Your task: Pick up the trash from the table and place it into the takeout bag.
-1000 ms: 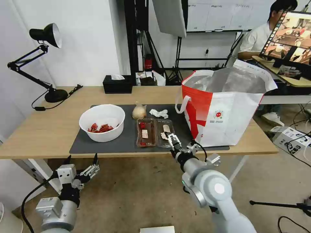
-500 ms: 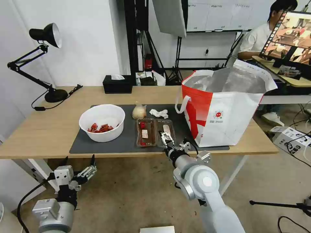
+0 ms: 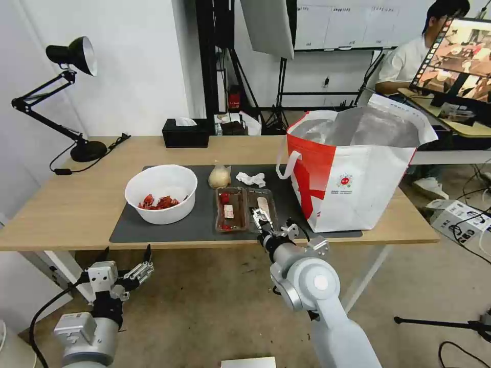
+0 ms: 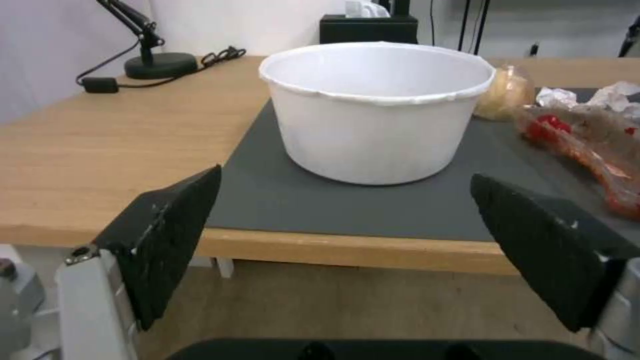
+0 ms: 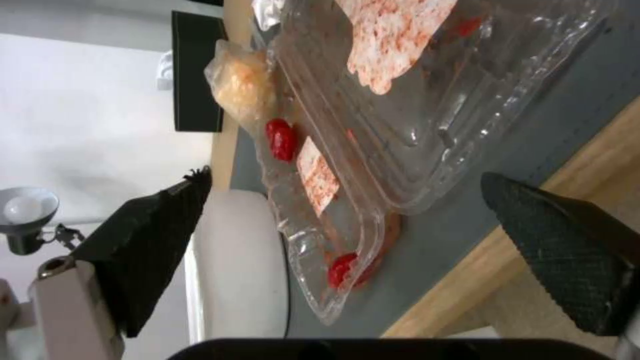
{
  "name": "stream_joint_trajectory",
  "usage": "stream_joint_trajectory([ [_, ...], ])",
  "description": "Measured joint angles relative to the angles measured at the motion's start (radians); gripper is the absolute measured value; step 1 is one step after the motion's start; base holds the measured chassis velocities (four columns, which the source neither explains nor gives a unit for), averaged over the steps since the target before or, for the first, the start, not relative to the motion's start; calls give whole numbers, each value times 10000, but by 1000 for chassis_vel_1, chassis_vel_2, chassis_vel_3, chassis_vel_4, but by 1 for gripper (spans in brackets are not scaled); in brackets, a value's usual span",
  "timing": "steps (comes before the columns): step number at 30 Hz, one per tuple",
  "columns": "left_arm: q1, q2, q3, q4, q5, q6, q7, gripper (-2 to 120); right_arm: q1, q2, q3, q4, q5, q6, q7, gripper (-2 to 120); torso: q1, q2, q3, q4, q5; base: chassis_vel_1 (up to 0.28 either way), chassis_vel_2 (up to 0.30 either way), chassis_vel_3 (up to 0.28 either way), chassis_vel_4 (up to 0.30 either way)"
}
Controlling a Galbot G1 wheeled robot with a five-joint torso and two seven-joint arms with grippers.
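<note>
Tray (image 3: pixel 244 209), clear with two compartments and red scraps, lies under the wide-spread right tool (image 3: pixel 261 219).

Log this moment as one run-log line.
right gripper: open, over clear tray near edge | left gripper: open, below table edge | takeout bag: upright | trash on mat

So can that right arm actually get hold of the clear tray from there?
Probably yes. The right gripper hangs open at the clear tray's near edge, by the table's front, with nothing between them; the takeout bag stands off to its right.
</note>
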Motion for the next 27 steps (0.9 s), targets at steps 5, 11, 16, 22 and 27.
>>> stream_joint_trajectory([
  [5, -44, 72, -3, 44, -16, -6, 0, 100, 94, 103, -29, -91, -36, 4, 0, 100, 0, 0, 0, 0, 0, 0, 0, 0, 0],
  [11, -66, 90, -8, 78, -24, -13, 0, 100, 163, 187, -54, -223, -93, 5, 11, 100, 0, 0, 0, 0, 0, 0, 0, 0, 0],
  [16, -68, 98, -38, 82, -29, -21, 0, 100, 243, 229, -80, -299, -124, 13, 37, 100, 0, 0, 0, 0, 0, 0, 0, 0, 0],
  [22, -62, 95, -60, 81, -32, -28, 0, 100, 328, 266, -102, -384, -142, 27, 51, 100, 0, 1, 0, 0, 0, 0, 0, 0, 0],
  [27, -20, 35, -73, 52, -28, -39, -1, 100, 410, 308, -103, -482, -176, 36, 52, 100, 0, 1, 0, 0, 0, 0, 0, 0, 0],
])
